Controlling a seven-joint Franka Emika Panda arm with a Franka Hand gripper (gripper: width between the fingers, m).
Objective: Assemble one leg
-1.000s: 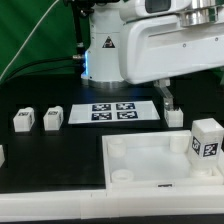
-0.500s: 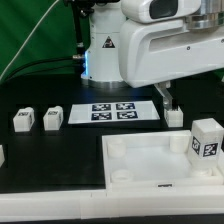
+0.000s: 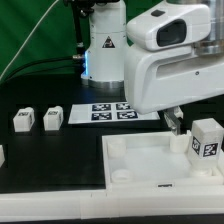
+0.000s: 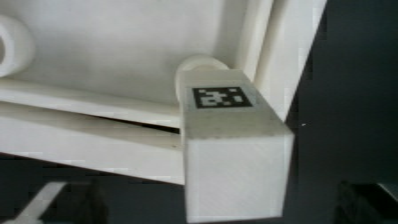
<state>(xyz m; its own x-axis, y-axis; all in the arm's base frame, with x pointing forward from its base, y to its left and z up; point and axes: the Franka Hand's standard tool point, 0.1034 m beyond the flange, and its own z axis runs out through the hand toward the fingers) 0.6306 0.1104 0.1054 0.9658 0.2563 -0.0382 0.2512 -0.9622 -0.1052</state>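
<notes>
In the wrist view a white leg (image 4: 235,150) with a black-and-white tag on its side stands upright in the corner of the white tray (image 4: 107,60). My gripper (image 4: 205,205) is open, with a dark finger on either side of this leg and a gap at both. In the exterior view the gripper (image 3: 174,124) hangs low at the tray's back edge (image 3: 140,140) and leaves that leg in view. That same tagged leg (image 3: 207,138) stands upright at the tray's right side. Two more legs (image 3: 23,120) (image 3: 52,118) stand on the table at the exterior view's left.
The marker board (image 3: 108,111) lies flat behind the tray, partly covered by the arm. A further white piece (image 3: 2,155) shows at the exterior view's left edge. The robot base (image 3: 103,50) stands at the back.
The arm has come down and toward the camera. The gripper now covers the small white piece behind the tray that showed before. The other parts have not moved.
</notes>
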